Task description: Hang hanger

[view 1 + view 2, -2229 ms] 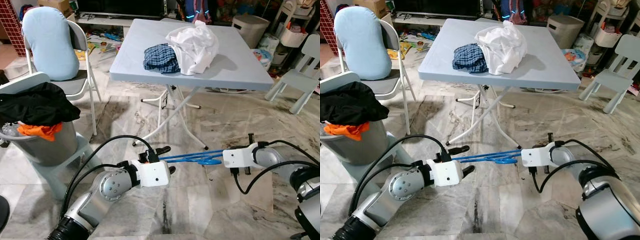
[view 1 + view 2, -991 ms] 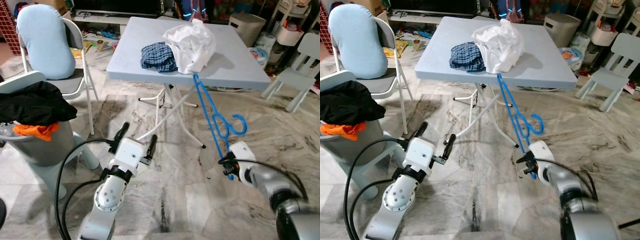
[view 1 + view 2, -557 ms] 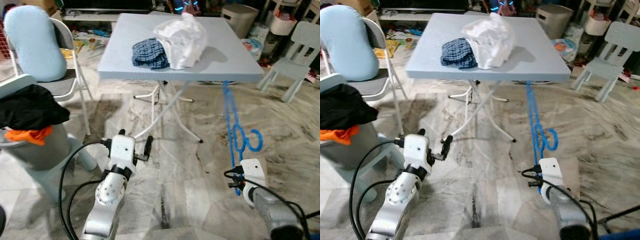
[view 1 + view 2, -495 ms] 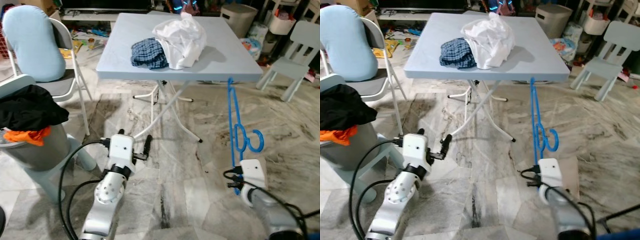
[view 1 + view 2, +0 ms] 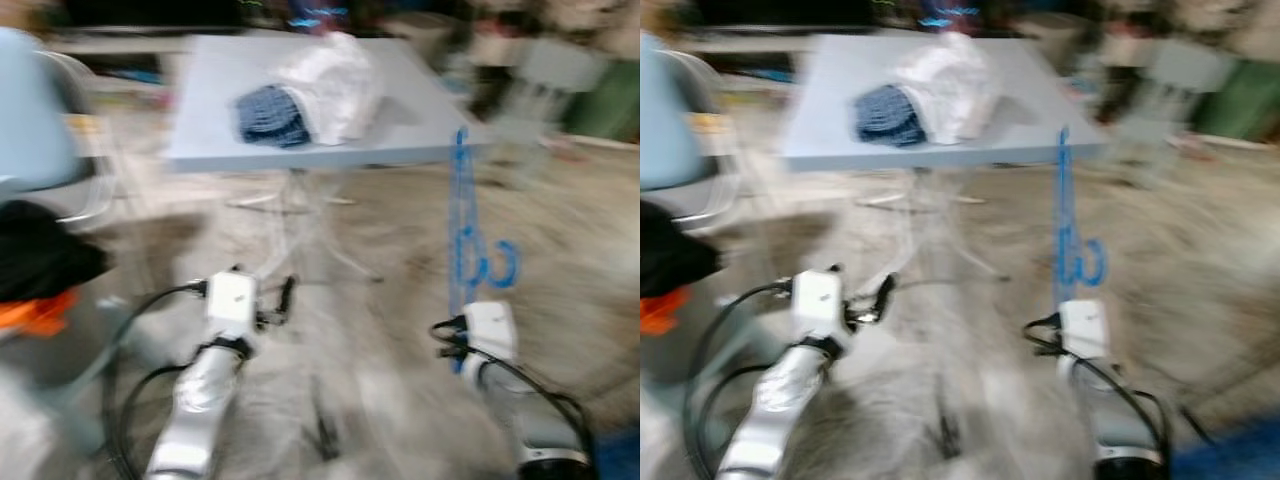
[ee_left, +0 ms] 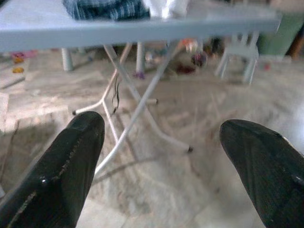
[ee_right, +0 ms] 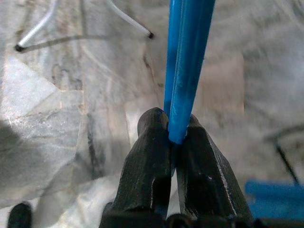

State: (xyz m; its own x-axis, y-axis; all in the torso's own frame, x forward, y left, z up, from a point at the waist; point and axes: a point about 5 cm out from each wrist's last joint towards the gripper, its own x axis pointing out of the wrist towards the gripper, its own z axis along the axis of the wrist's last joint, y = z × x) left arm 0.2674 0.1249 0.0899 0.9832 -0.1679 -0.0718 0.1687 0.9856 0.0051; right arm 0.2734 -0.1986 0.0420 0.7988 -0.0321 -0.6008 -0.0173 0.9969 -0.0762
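Both eye views are smeared by motion. A blue plastic hanger (image 5: 462, 215) stands upright over the floor to the right of the table, its hook (image 5: 506, 265) curling right. My right gripper (image 7: 173, 137) is shut on the hanger's lower end, low at the right (image 5: 461, 362). Its black fingers (image 7: 151, 156) pinch the blue bars (image 7: 187, 57) between them. On the left, my left gripper (image 5: 262, 287) hovers low over the floor. It is open, with wide-spread fingers (image 6: 71, 166) and nothing between them.
A grey folding table (image 5: 300, 152) ahead carries a white cloth (image 5: 330, 85) and a blue plaid garment (image 5: 268, 115). Its crossed legs (image 6: 133, 109) stand in front of the left gripper. At far left are black clothing (image 5: 40, 260) on a bin and a chair (image 5: 30, 120).
The left gripper moved away from the hanger. The right gripper swung it from flat to upright and carried it rightward. The camera is moving now, so the whole scene is blurred.
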